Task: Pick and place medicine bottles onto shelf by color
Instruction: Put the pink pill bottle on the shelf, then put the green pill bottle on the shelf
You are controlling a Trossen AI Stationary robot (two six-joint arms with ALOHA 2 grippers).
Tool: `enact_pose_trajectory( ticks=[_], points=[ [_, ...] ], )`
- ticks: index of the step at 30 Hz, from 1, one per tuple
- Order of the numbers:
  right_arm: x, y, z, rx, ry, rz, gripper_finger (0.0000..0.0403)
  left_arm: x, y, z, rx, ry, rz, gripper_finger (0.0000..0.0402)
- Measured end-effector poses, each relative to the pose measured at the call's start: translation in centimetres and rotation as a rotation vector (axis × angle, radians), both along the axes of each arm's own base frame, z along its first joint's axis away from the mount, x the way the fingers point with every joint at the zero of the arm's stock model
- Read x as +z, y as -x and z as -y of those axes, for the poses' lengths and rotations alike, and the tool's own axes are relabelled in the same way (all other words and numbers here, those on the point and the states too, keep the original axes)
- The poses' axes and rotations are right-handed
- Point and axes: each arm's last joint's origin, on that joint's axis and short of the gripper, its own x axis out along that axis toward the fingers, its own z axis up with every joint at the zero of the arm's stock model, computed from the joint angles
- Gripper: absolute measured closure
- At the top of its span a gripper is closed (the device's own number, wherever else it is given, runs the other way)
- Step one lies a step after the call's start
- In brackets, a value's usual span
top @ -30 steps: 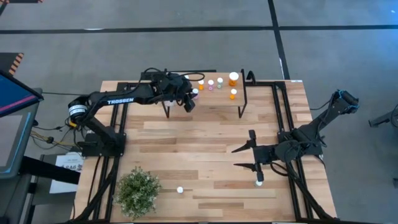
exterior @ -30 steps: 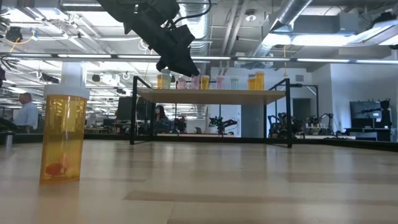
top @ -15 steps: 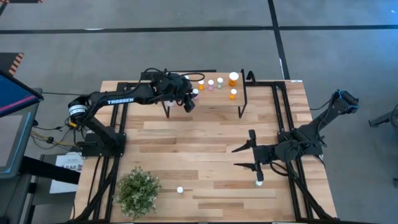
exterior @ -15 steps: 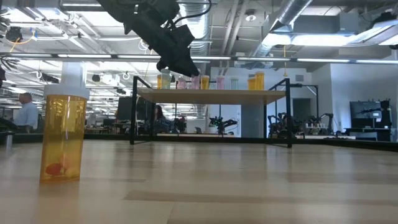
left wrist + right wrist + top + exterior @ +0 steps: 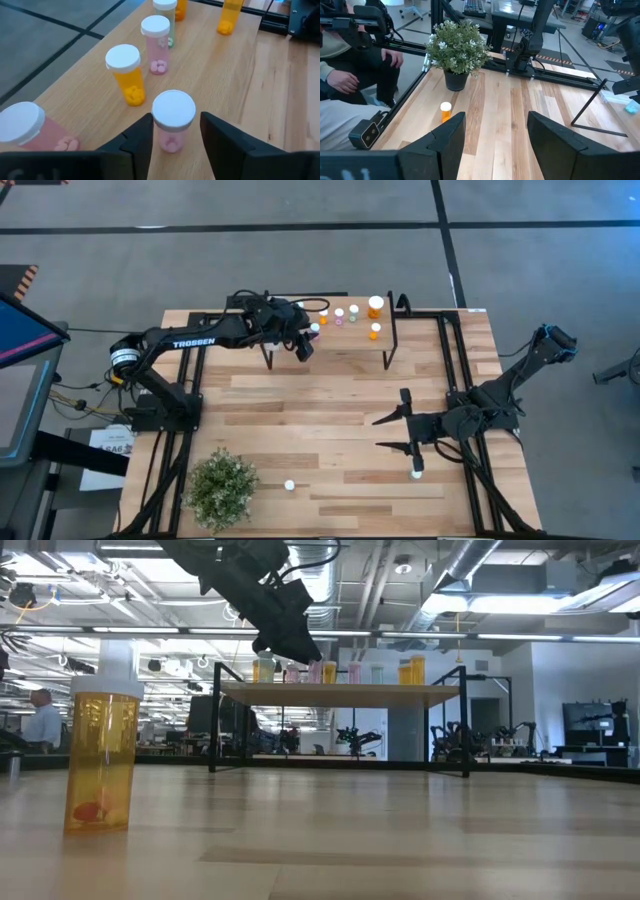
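Observation:
The shelf (image 5: 350,345) stands at the table's far side, with several white-capped bottles upright on its plank top: orange (image 5: 375,306), pink (image 5: 339,313) and green (image 5: 127,75). My left gripper (image 5: 306,340) is over the shelf's left part, open. Its fingers stand on either side of a small pink bottle (image 5: 172,122) that stands on the plank. My right gripper (image 5: 377,433) is open and empty over the table's right half. One bottle (image 5: 416,473) stands on the table near it. An orange bottle (image 5: 289,485) stands near the front edge and also shows in the right wrist view (image 5: 445,111). My left gripper's fingers (image 5: 142,137) stand beside the pink bottle's white cap (image 5: 173,107), one on each side, slanting down from the table's left. I cannot tell whether they touch it. The bottle stands upright on the shelf top.
A potted plant (image 5: 220,488) stands at the table's near left corner. A black frame (image 5: 455,350) runs along the table's right side. A seated person (image 5: 350,75) is beyond the table's left edge. Bare wood lies between the shelf and the front edge.

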Motion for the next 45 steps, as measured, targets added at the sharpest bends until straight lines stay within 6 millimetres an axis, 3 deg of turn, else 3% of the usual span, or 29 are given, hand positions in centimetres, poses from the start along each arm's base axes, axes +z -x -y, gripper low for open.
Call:
enact_pose_trajectory(
  ticks=[8,23,29,37,45],
  points=[
    [0.0,0.0,0.0,0.000,0.001,-0.001,0.0168,0.2,0.0,0.0,-0.003,0.001,-0.009,0.0241],
    [-0.1,0.1,0.0,0.002,0.002,-0.009,0.0168,3.6,-0.5,0.9,-0.042,-0.035,-0.044,0.0232],
    [-0.2,0.1,0.0,-0.002,-0.003,-0.024,0.0168,4.9,0.3,1.3,-0.024,-0.074,-0.024,0.0232],
    [-0.5,0.2,0.1,-0.011,-0.013,-0.053,0.0168,8.3,2.8,4.7,-0.133,-0.123,0.176,0.0232],
    [-0.5,0.2,0.1,-0.011,-0.016,-0.051,0.0168,8.0,4.5,8.8,-0.253,-0.161,0.329,0.0232]
  ],
)
